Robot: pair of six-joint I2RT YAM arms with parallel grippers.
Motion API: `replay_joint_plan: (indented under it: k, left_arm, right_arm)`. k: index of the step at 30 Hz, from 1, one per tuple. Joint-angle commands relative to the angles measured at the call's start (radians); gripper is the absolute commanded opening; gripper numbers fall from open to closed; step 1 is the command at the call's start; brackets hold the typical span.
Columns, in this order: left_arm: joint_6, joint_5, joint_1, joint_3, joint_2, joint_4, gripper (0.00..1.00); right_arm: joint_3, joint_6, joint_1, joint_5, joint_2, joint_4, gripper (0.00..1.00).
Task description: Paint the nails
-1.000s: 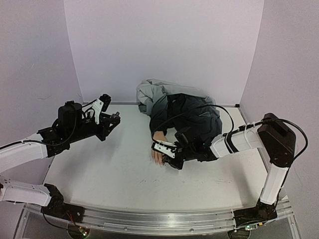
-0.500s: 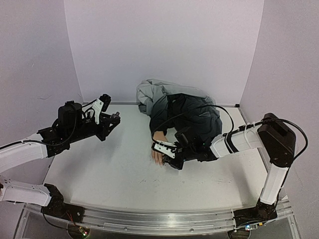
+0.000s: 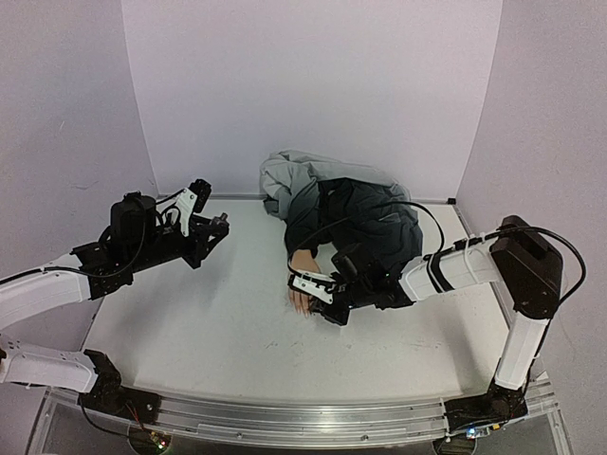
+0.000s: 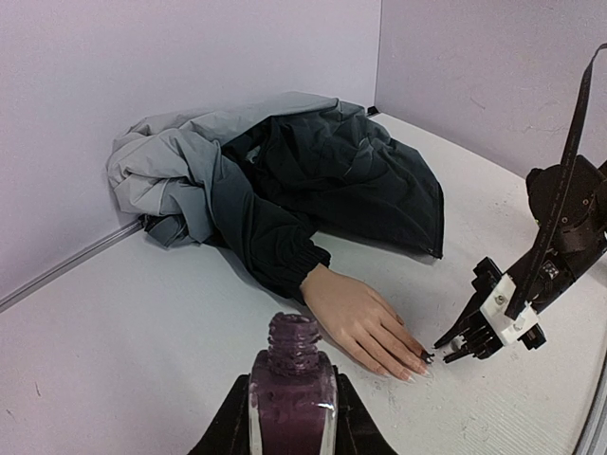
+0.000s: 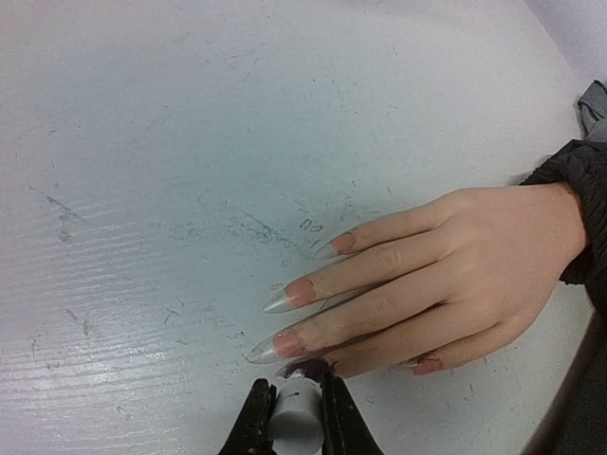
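We see the left jaws pinching an uncapped glass nail-polish bottle [image 4: 292, 391] by its two sides and holding it upright, off to the left of the bench [image 3: 209, 327] and well apart from the mannequin hand [image 5: 465, 270]. The bottle's threaded neck is open and its body is filled with dark purple polish nearly to the shoulder. The right jaws are pressed against a small white cap [image 5: 297, 408], one jaw on each side of it, and we cannot see any brush below it. That cap sits right at the tip of the finger nearest the thumb, where we make out a dark purple patch; from the left wrist view this fingertip also looks dark. The nails [image 5: 292, 294] are long and pointed, and on the other three fingers they are peach at the base with clear tips and carry no polish. The hand lies palm down and flat on the bench near its middle, fingers stretched toward the near edge. Its wrist goes into the ribbed black cuff [image 4: 296, 263] of a grey and black jacket [image 4: 332, 171] heaped against the back wall.
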Motion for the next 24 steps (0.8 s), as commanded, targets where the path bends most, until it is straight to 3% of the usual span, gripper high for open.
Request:
replay_joint_plan:
  k: [1, 24]
  left_arm:
    - [-0.012, 0.018, 0.007, 0.058, -0.018, 0.05, 0.0]
    - [-0.013, 0.02, 0.008, 0.059, -0.019, 0.05, 0.0]
  right_arm:
    - [-0.002, 0.014, 0.009, -0.022, -0.035, -0.02, 0.0]
    - [-0.007, 0.017, 0.014, -0.03, -0.031, -0.031, 0.0]
